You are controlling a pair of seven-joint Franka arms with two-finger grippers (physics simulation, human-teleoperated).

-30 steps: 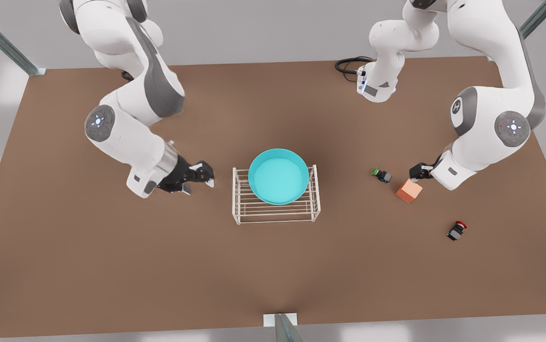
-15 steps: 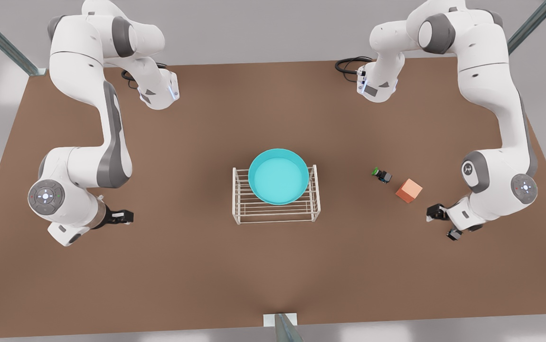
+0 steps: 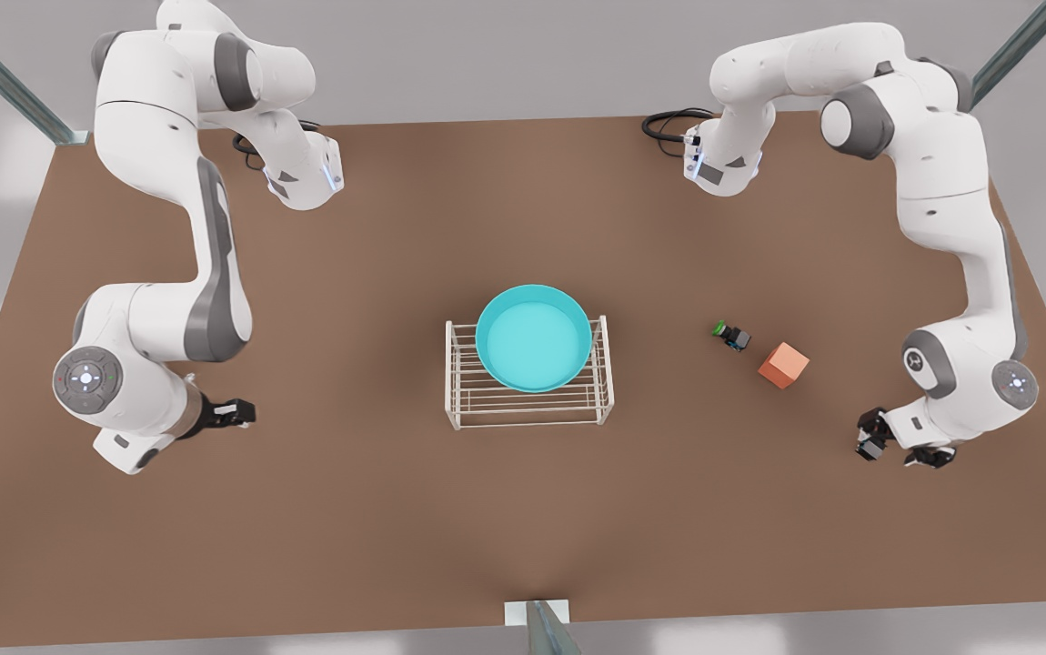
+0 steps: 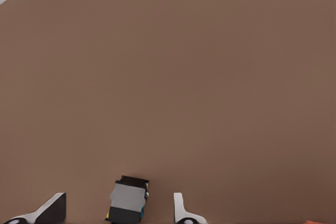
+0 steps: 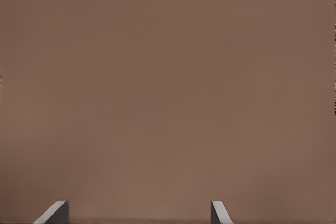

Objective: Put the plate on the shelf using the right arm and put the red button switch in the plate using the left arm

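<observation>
1. You have the round turquoise plate (image 3: 533,337) with its raised rim and paler cyan inside sitting on top of the small white wire shelf (image 3: 529,389), near the middle of the brown table (image 3: 505,509). The plate covers the far part of the shelf's top and hangs a little past its far edge.
2. Your left gripper (image 3: 896,444) is at the front view's right, low over the table, with its jaws spread wide. In the left wrist view the red button switch (image 4: 127,199) shows as a small black-and-grey block lying between the two fingertips (image 4: 181,211), with clear table on either side of it.
3. In the front view the switch (image 3: 870,445) is a dark lump at the gripper's tip; its red cap is hard to make out there, so treat that reading as probable, not certain.
4. The switch lies on the table, well apart from the plate and shelf.
5. Your right gripper (image 3: 236,412) waits at the front view's left, high above the table, jaws open and holding nothing; its fingertips (image 5: 56,212) frame bare tabletop.
6. Between the shelf and the left gripper you will see a small green-capped switch (image 3: 731,335) and, just beside it, an orange-pink cube (image 3: 783,365).
</observation>
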